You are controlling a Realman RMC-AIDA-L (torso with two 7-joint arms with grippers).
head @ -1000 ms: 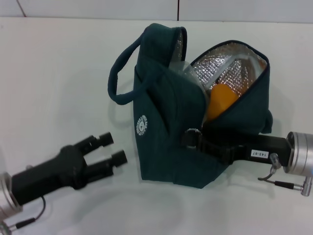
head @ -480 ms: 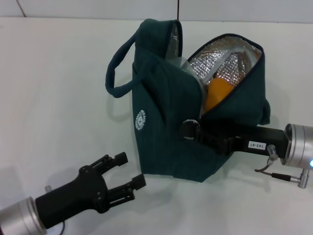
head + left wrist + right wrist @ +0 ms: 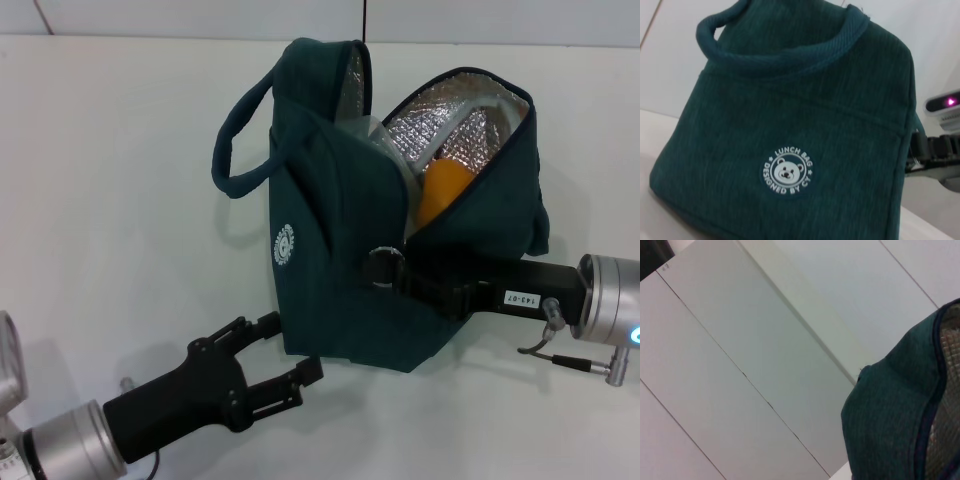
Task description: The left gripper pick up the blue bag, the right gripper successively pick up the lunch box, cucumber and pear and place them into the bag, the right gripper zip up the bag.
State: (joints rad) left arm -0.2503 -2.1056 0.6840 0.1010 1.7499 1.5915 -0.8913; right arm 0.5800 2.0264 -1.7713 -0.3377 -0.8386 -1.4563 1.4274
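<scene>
A part of the blue bag [image 3: 890, 425] fills the lower right of the frame, dark and soft like cloth. At the far right edge, a thin dark trim runs along its open rim, with a bit of shiny silver lining [image 3: 946, 390] behind it. The rest of the frame is a pale wall [image 3: 755, 350] with thin slanted lines across it.

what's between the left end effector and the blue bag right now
Nothing visible. The left end effector, fingers spread, sits just off the blue bag at its lower front corner, with only bare table in the gap. The right end effector is at the bag's zipper side.
</scene>
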